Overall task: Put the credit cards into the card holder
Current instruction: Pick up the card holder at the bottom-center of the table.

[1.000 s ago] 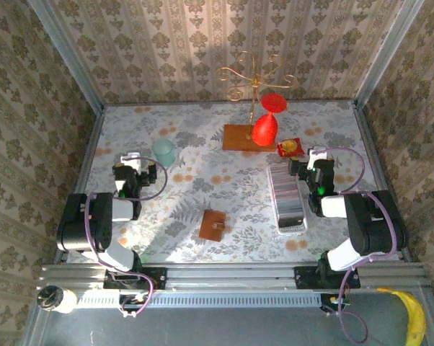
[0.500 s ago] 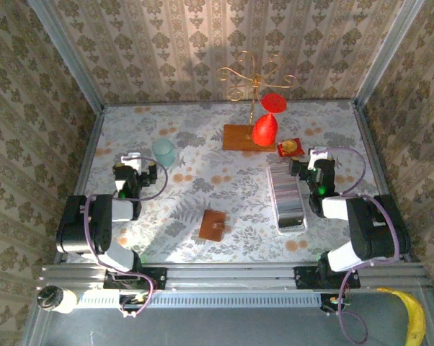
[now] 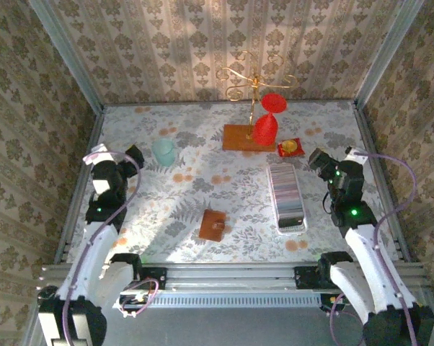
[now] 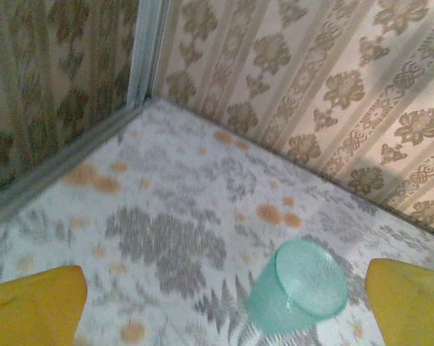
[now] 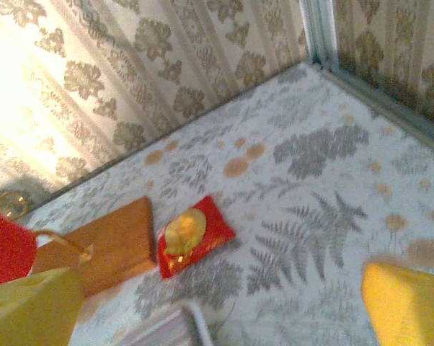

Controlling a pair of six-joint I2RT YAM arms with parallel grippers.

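Observation:
The card holder point(image 3: 214, 225), a small orange-brown wallet, lies shut on the table in front of the middle. The credit cards point(image 3: 285, 190) stand edge-on as a long pale row in a white tray point(image 3: 292, 228) at the right. My left gripper point(image 3: 123, 160) is raised at the left, far from both, and open with nothing between its yellow fingers point(image 4: 37, 306). My right gripper point(image 3: 324, 163) hovers just right of the tray's far end, also open and empty. In the right wrist view the tray's corner point(image 5: 175, 326) shows at the bottom edge between the wide-apart fingers point(image 5: 408, 303).
A teal cup point(image 3: 164, 150) point(image 4: 298, 288) stands upright near the left gripper. A red-and-yellow packet point(image 3: 290, 147) point(image 5: 192, 234) lies beside the wooden stand base point(image 3: 240, 137) point(image 5: 105, 245), which bears a gold hanger with a red object point(image 3: 266, 126). Walls close in the table.
Both arms have lifted out of their folded pose. The left gripper swung outward to the left and the right gripper outward to the right; both now sit higher.

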